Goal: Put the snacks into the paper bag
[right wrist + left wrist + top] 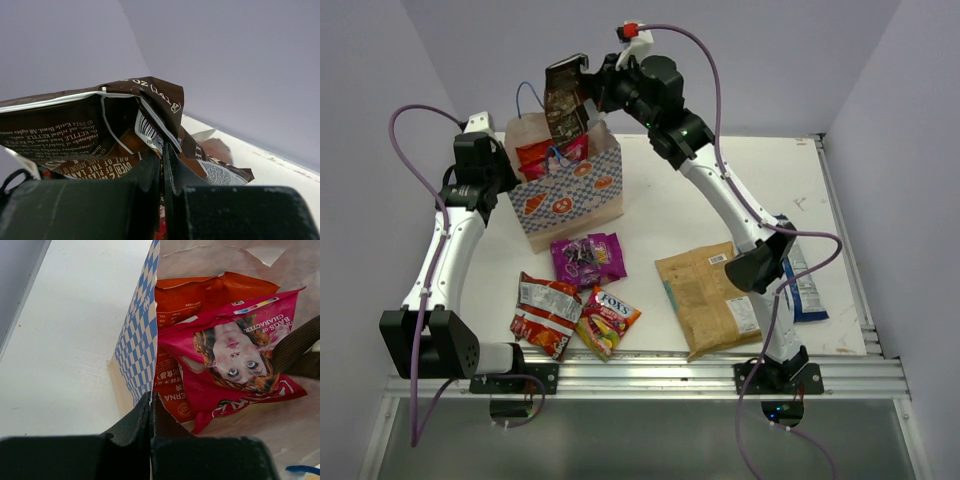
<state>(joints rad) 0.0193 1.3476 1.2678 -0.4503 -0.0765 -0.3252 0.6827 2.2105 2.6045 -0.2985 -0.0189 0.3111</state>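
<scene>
The step in hand is loading the brown packet. The right gripper holds it upright over the open mouth of the paper bag, in the upper middle of the top view, with its lower end dipping into the opening. In the right wrist view the jaws are pinched tight on the packet's creased wrapper.

The left gripper, at the bottom centre of its wrist view, is closed on the bag's checkered side wall at the rim, apparently keeping the mouth steady. Inside lie a pink packet and an orange-red packet.

The next move probably calls for lowering the brown packet past these 2, then parting the right jaws.

5 more lie on the table, in the lower half of the top view:
- purple packet
- silver-red packet
- yellow-red packet
- tan packet
- blue-white packet
</scene>
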